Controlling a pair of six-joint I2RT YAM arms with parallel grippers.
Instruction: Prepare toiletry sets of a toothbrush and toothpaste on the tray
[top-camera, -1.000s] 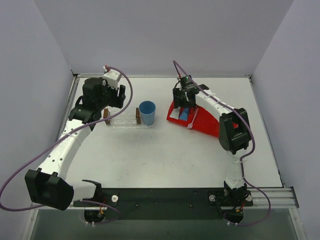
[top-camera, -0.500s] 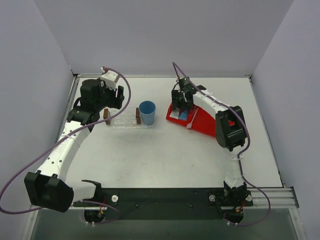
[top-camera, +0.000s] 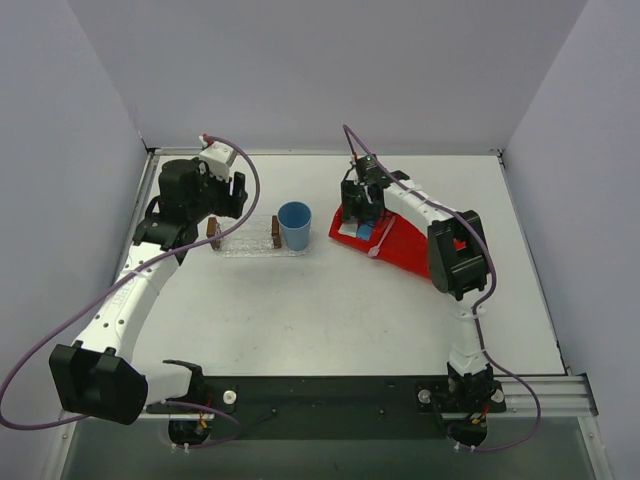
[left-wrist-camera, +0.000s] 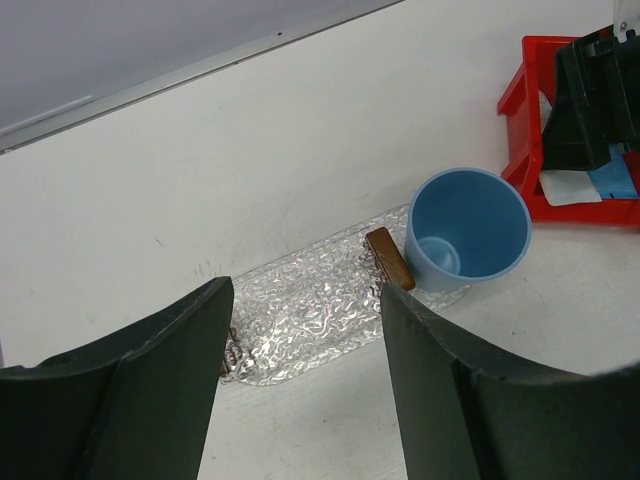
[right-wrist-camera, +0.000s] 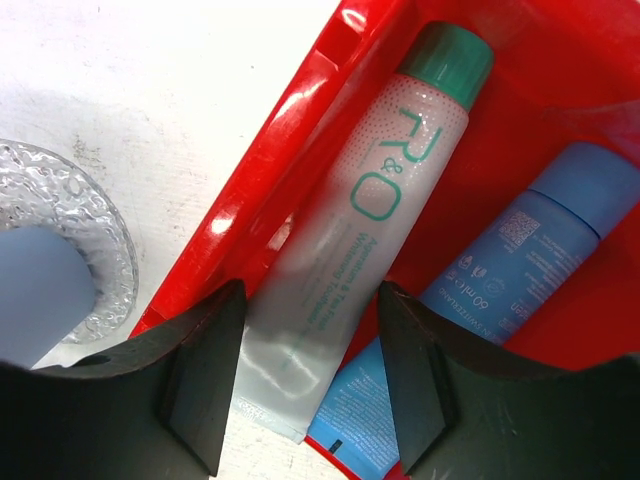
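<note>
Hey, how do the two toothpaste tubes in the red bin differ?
The white tube has a green cap and large green lettering; the blue tube has a blue cap and small white print. The white tube lies along the red bin wall, between the fingers of the right claw; the blue tube lies further in. Both lie flat, caps pointing the same way.

blue cup (top-camera: 294, 225) upright on clear tray, red bin (top-camera: 405, 250) to its right, grey walls (top-camera: 320, 70) around
</note>
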